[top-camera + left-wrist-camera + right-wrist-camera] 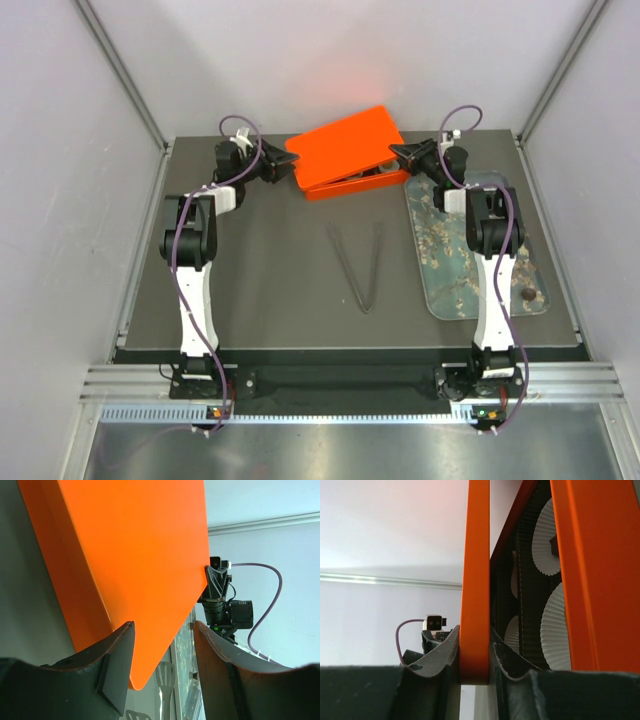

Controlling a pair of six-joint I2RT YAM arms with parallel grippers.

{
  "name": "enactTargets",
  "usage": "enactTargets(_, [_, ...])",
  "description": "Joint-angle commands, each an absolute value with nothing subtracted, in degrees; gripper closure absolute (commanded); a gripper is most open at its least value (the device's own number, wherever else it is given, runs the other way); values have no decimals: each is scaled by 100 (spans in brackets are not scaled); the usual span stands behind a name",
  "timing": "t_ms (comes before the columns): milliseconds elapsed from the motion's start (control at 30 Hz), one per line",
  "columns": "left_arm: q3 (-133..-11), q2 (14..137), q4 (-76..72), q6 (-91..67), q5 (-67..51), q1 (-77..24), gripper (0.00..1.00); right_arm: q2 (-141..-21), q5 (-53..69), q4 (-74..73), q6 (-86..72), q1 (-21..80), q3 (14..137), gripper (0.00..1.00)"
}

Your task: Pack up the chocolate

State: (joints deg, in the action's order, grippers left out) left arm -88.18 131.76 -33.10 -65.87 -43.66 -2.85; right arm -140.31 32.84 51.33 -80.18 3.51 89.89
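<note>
The box (345,155) sits at the far middle of the counter (260,290), its lid (475,580) propped partly open. The right fingers (440,655) are pinched narrow on the lid's edge and hold it up from the right side. The left fingers (117,660) stand wide on either side of the lid's near-left corner, with a gap showing beside one of them, so they look to be steadying rather than gripping. Through the open gap the right wrist view shows white paper cups (555,630) in rows inside. One cup has a small dark bit (554,544) that may be a chocolate, but how many cups are filled cannot be told from this angle. One chocolate (527,295) lies on the tray (440,250), near its front right corner and well apart from the box. No other lumps show on the tray. The tongs (360,265) lie on the counter between the arms, held by neither. By my reading the packing is mostly done: what remains is that last lump, and then bringing the lid down.
</note>
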Motion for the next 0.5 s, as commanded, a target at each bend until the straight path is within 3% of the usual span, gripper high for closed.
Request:
enactTargets(0, [-8824, 12999, -3419, -6390, -4333, -281, 45, -13728, 3155, 5669, -7945, 316, 9105, 100])
enactTargets(467, [-9035, 13254, -3507, -6486, -4289, -334, 48, -13904, 3129, 5898, -7972, 246, 9150, 100])
